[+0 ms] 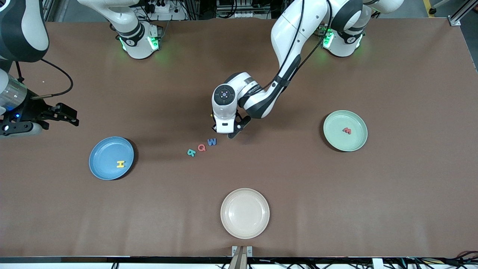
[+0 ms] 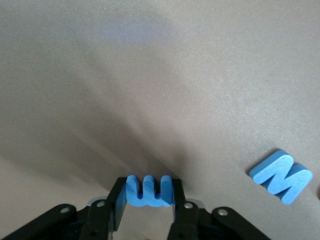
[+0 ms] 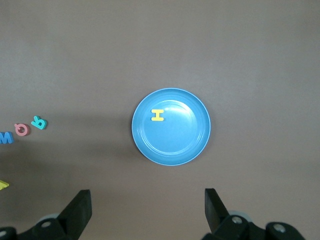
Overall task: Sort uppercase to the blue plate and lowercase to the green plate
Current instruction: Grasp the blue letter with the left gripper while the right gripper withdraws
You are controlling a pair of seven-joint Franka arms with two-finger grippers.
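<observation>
My left gripper (image 1: 226, 131) is over the middle of the table, shut on a blue lowercase m (image 2: 149, 191). The blue W (image 1: 211, 142), red Q (image 1: 201, 147) and teal R (image 1: 191, 152) lie in a row just nearer the camera; the W also shows in the left wrist view (image 2: 281, 176). The blue plate (image 1: 104, 153) holds the yellow H (image 1: 120, 164). The green plate (image 1: 336, 140) holds a red lowercase letter (image 1: 347, 130). My right gripper (image 1: 73, 116) waits open above the table at its arm's end, looking down on the blue plate (image 3: 180, 137). A yellow letter (image 3: 2, 185) peeks in at the frame edge. The g-like letter is hidden.
A cream plate (image 1: 244, 224) sits near the table's front edge, nearer the camera than the letter row. Brown table surface lies between the three plates.
</observation>
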